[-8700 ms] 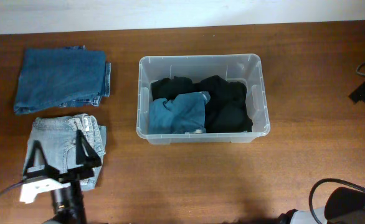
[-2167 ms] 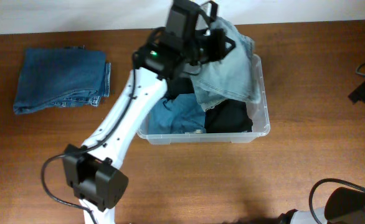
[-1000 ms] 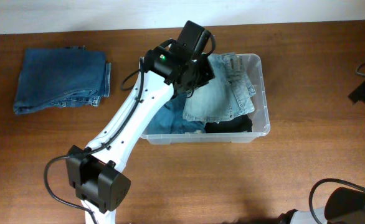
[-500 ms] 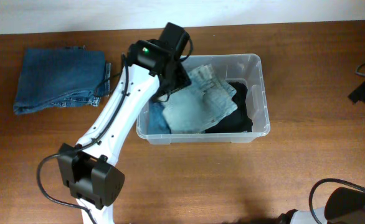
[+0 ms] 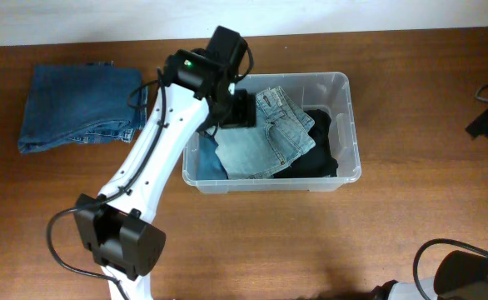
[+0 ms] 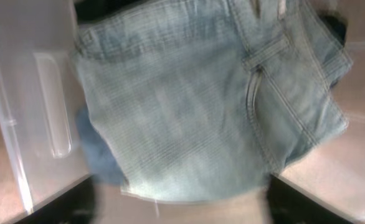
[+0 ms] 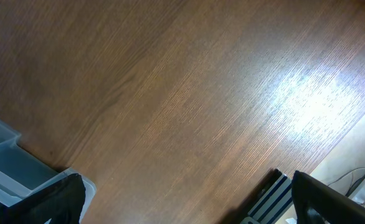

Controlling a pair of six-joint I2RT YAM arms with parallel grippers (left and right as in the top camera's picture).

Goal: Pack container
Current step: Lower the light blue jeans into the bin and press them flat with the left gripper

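overhead: light jeans (image 5: 265, 140) lie in container (image 5: 349, 125).

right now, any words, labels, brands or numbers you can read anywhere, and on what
No readable text in any view.
light jeans in the container: stitching and a pocket only, nothing legible, and the picture is blurred.
folded dark jeans on the table: no tag or print shows.

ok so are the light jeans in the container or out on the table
In. The light jeans lie folded inside the container, on top of the dark clothes, within its walls.
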